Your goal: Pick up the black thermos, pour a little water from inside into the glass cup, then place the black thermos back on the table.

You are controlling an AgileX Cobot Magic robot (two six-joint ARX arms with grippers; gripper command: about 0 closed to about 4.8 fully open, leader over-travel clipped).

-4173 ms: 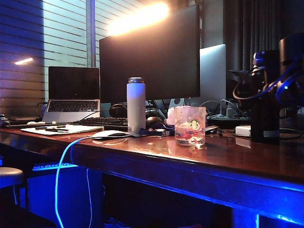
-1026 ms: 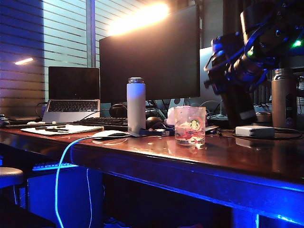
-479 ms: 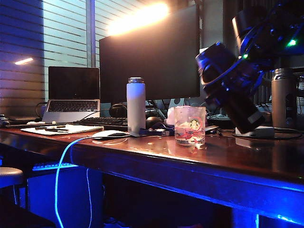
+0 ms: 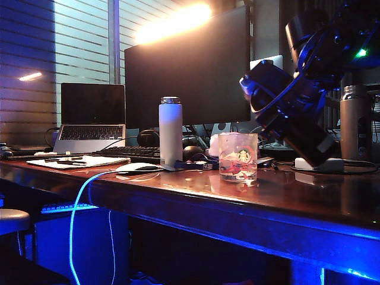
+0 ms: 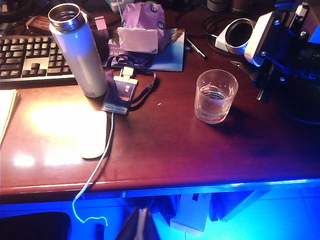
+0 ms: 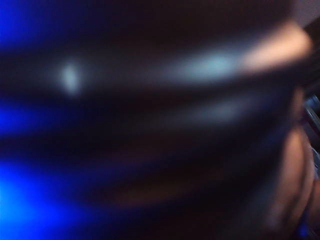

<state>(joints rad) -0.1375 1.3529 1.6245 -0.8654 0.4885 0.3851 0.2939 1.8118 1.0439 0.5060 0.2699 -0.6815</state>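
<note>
Pick done: right gripper [image 4: 297,116] clamps the thermos [image 4: 284,105], tilted mouth-first toward the cup [image 4: 237,157] but off to its right, pour and set-down on the tabletop [image 4: 196,190] left; left gripper closed, empty.

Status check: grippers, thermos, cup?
Right gripper holds black thermos tilted, mouth to the right of glass cup. Left gripper closed, empty. White bottle stands clear.
</note>
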